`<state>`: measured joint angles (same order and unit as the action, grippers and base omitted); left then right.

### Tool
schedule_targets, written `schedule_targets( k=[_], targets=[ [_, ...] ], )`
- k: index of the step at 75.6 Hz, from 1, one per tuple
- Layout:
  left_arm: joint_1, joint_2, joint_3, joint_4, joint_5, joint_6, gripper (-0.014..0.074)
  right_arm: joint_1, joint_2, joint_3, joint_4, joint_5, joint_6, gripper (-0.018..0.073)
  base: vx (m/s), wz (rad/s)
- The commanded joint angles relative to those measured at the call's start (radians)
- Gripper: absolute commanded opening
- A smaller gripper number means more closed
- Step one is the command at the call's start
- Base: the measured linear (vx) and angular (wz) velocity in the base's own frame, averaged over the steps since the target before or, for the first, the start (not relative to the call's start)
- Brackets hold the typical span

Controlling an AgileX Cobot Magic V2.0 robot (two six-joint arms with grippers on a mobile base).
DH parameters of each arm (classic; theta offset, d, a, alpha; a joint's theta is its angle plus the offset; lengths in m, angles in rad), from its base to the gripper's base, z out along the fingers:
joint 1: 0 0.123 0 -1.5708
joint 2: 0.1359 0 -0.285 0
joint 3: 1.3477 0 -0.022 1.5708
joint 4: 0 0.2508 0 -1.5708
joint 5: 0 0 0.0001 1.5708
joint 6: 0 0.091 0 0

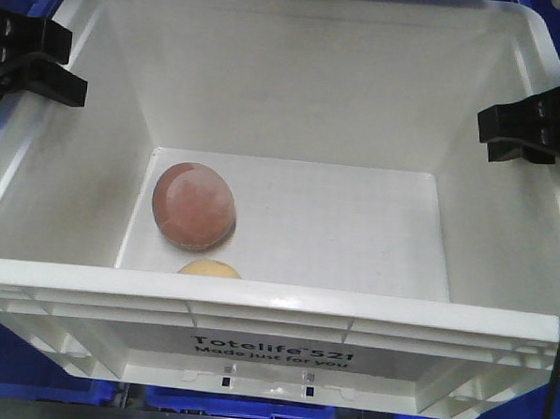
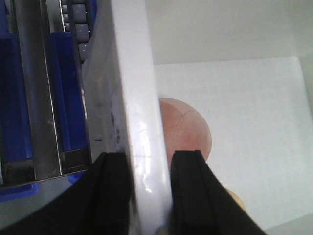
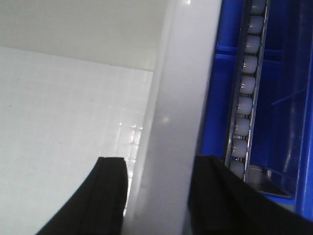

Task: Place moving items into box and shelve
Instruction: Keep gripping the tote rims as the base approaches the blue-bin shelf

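White crate [image 1: 275, 308], printed "Totelife 521", fills the front view, its near rim closest. Reddish-pink ball [image 1: 194, 206] rests on the crate floor at the left; the pale yellow object [image 1: 208, 268] lies just in front of it, partly hidden by the near rim. Left gripper [image 2: 149, 188] pinches the crate's left rim, one finger on each side. Right gripper [image 3: 159, 193] likewise clamps the right rim. Blue bins [image 3: 288, 98] and a roller track [image 3: 247, 88] flank the crate.
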<state>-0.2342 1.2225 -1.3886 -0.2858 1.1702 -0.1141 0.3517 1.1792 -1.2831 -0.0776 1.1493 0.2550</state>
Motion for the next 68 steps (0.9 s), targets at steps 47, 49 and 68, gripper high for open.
schedule_targets(
  k=[47,49,68],
  targets=[
    [-0.008,-0.042,-0.052,-0.084,-0.104,0.008,-0.0003,-0.005,-0.027,-0.043,-0.048,-0.087,0.013,-0.0006,0.01,0.0],
    [-0.008,-0.042,-0.052,-0.084,-0.104,0.008,-0.0003,-0.005,-0.027,-0.043,-0.048,-0.087,0.013,-0.0006,0.0,0.0],
    [-0.008,-0.042,-0.052,-0.084,-0.107,0.008,-0.0003,-0.005,-0.027,-0.043,-0.048,-0.089,0.013,-0.0006,0.0,0.0]
  ],
)
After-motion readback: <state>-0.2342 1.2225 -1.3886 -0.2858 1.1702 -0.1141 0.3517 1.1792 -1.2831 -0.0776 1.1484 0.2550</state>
